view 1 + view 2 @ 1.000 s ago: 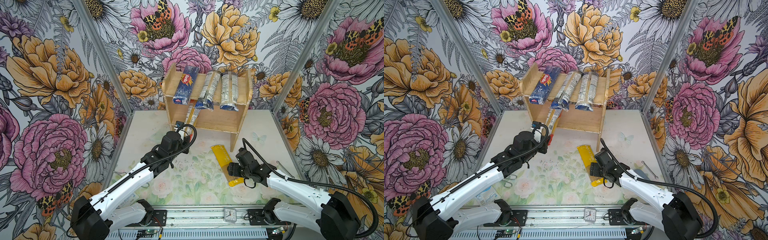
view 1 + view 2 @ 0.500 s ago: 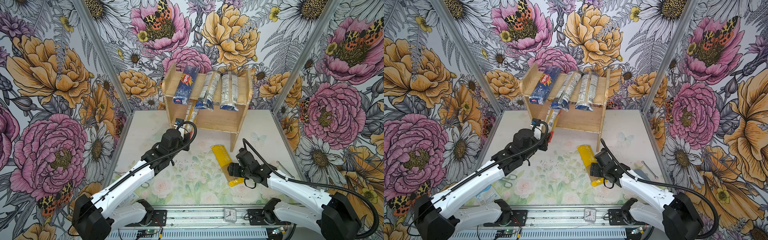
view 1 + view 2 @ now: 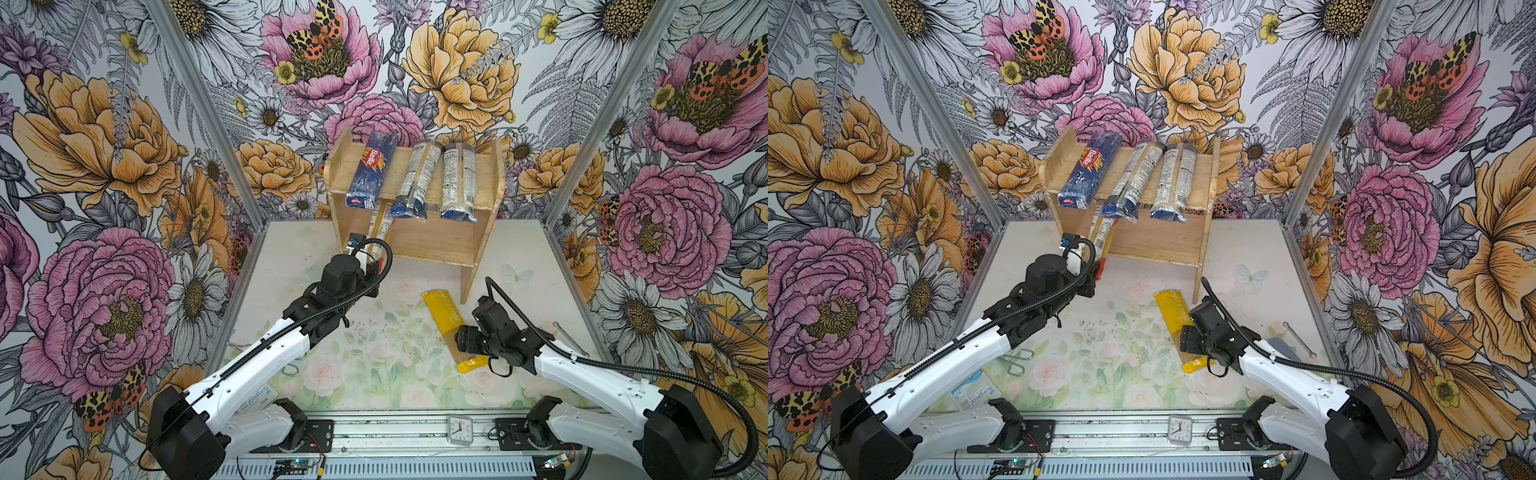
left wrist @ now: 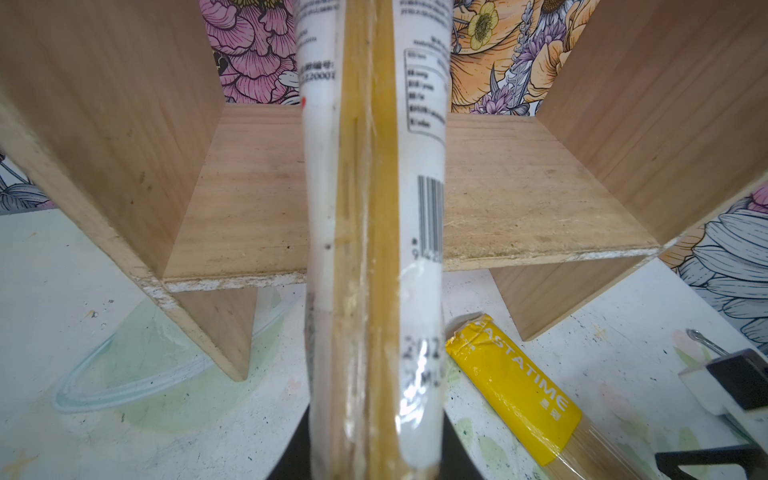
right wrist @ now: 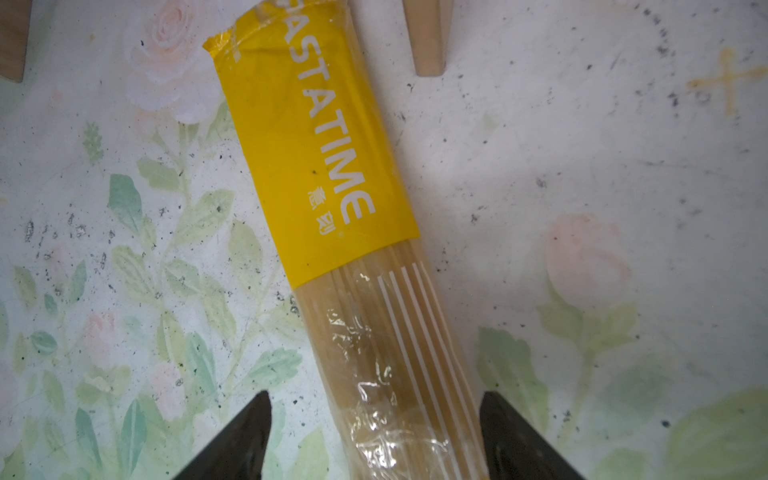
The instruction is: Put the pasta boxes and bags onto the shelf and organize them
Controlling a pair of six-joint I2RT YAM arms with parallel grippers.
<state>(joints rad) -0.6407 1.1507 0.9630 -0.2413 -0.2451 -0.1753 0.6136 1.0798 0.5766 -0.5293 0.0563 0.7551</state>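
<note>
The wooden shelf (image 3: 436,245) stands at the back, and its top tier carries a dark blue Barilla pack (image 3: 370,174) and two clear packs with blue ends (image 3: 415,178) (image 3: 457,183). My left gripper (image 3: 368,268) is shut on the near end of a red-ended pasta pack (image 3: 380,224). In the left wrist view this pack (image 4: 374,208) reaches over the front edge of the lower board (image 4: 540,199). The yellow pack (image 3: 442,316) lies on the table by the shelf's right leg. My right gripper (image 5: 374,419) stands open, one finger on each side of the pack's clear middle.
A small clock (image 3: 460,432) sits on the front rail. Scissors (image 3: 1017,359) and a white packet (image 3: 973,392) lie at the front left. A metal tool (image 3: 1300,338) and a grey-blue pad (image 3: 1283,347) lie at the right, by the wall.
My left arm has edged slightly toward the shelf with the red-ended pack. The right arm and the yellow pack have not moved.
</note>
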